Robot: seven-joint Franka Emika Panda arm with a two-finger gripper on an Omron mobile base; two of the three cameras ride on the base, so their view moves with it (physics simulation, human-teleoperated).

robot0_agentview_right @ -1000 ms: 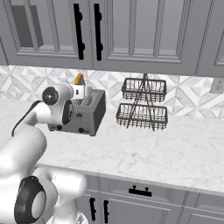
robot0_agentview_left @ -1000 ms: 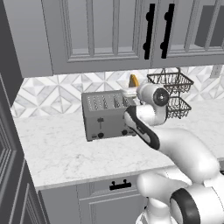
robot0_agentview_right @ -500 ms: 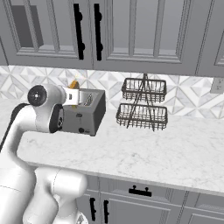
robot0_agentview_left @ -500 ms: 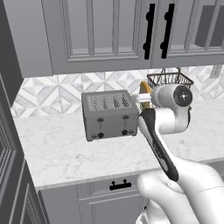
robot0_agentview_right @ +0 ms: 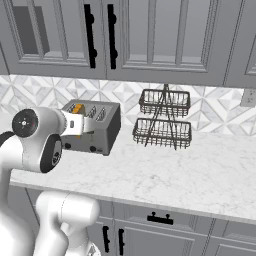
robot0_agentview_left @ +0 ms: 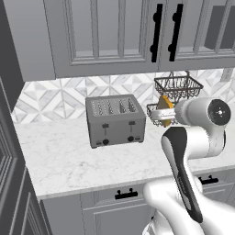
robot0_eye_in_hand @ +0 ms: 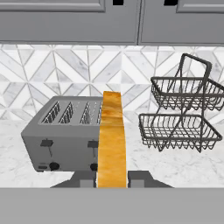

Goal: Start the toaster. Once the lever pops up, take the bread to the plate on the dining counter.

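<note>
I've got the gripper (robot0_eye_in_hand: 112, 180) clamped on the bread (robot0_eye_in_hand: 112, 144), held edge-on and lifted clear of the toaster (robot0_agentview_left: 115, 120), so it can travel to the plate.

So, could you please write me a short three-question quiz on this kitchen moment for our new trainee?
1. True or false: the bread sits in a slot of the toaster.
2. What stands on the worktop to the right of the toaster? A) a kettle B) a two-tier wire basket rack C) a plate
3. Fill in: the gripper is ____ on the bread.

Key
1. False: the slice is clamped edge-on between the fingertips, off to the toaster's right, clear of the slots.
2. B
3. shut
</note>
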